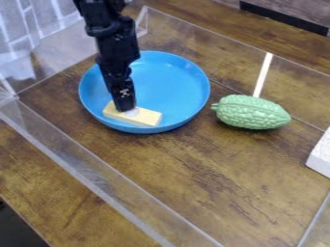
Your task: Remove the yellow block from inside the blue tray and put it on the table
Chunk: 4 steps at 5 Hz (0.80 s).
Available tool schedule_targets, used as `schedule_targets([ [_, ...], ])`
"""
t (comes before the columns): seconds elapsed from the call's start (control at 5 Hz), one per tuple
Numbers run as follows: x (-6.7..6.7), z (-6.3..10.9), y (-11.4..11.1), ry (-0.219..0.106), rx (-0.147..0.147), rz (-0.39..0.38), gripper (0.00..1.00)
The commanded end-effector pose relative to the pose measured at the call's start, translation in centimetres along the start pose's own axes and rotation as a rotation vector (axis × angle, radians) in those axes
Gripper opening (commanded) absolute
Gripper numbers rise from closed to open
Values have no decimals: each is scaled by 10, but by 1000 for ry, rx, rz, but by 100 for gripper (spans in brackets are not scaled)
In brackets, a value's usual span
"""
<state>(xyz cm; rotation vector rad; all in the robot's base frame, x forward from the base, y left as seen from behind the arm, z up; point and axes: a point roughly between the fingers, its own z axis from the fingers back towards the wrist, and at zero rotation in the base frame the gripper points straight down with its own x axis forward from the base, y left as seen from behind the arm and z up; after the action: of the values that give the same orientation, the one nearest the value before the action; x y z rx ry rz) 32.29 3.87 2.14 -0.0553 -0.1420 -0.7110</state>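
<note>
Yellow block (134,116) flat, long axis left-right

1. My arm runs out of the top edge, so its upper part is cut off.
2. My gripper (123,101) stands over the block (134,117); its body hides part of the block left of its middle, and I cannot tell whether the fingertips touch it.
3. The gap between my jaws is too small and dark to read from this view.
4. The arm covers part of the tray's (180,69) far left rim and floor.
5. A white thing (321,152) at the right edge is cut off; what it is I cannot tell.
6. The table (194,183) runs past every edge.
</note>
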Motion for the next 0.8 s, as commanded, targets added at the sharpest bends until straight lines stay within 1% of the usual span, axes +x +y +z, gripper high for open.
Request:
schedule_targets([
  [0.0, -10, 0, -27, 35, -45, -16, 100],
  [0.2, -9, 14, -39, 26, -46, -1, 100],
  [0.6, -1, 16, -21, 19, -52, -118, 100],
])
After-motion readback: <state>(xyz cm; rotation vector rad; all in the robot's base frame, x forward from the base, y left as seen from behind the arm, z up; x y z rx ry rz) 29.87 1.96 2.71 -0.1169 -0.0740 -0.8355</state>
